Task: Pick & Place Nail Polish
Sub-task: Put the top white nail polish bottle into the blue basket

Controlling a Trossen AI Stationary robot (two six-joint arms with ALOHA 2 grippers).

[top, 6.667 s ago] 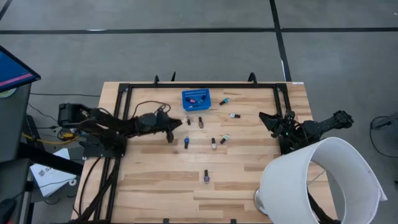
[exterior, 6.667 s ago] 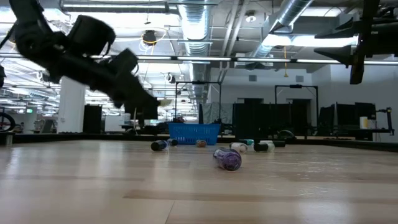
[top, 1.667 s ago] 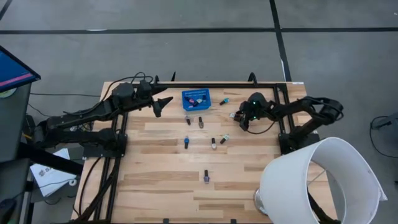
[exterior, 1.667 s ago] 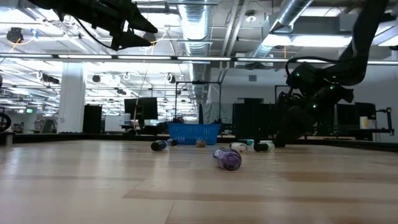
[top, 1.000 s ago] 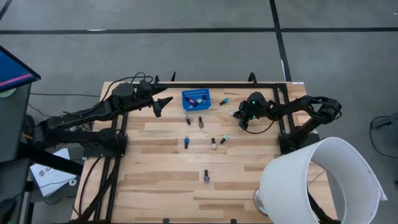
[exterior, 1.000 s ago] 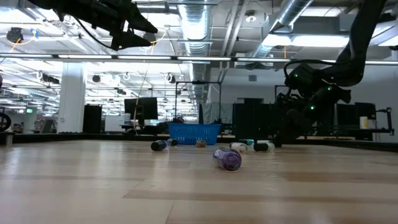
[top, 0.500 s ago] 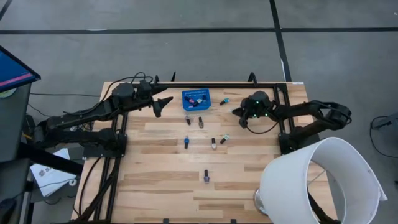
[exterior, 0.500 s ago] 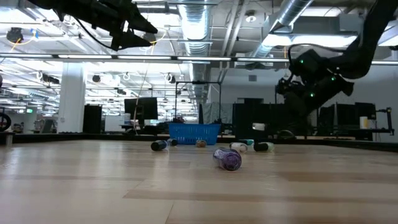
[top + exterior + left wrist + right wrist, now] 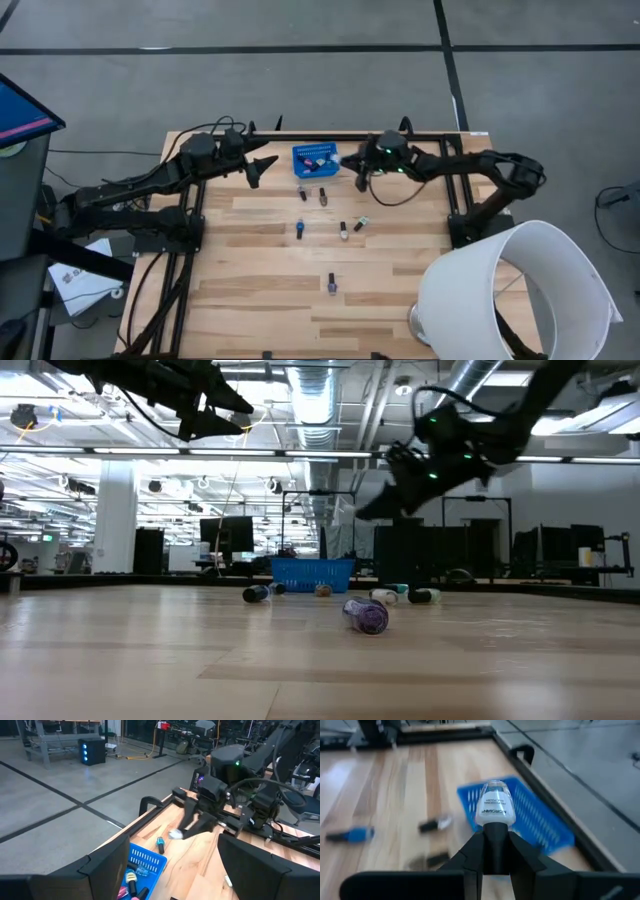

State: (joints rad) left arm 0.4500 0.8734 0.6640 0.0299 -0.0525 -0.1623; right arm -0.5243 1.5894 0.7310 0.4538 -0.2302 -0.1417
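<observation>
A: What do the right gripper's [image 9: 493, 851] jaws have?

B: They are clenched on a pale bottle [image 9: 493, 810] by its dark cap, held up in the air just right of the basket [image 9: 316, 160] at the far side of the counter [image 9: 260, 300].

A: So which step?

B: The carry, I'd judge. Next it must come over the basket's opening and let go, low enough not to bounce out.

A: And the left gripper [image 9: 262, 166]?

B: Hovering left of the basket; jaws spread, holding nothing. Other bottles [image 9: 299, 229] lie loose mid-counter, a few already sit in the basket.
</observation>
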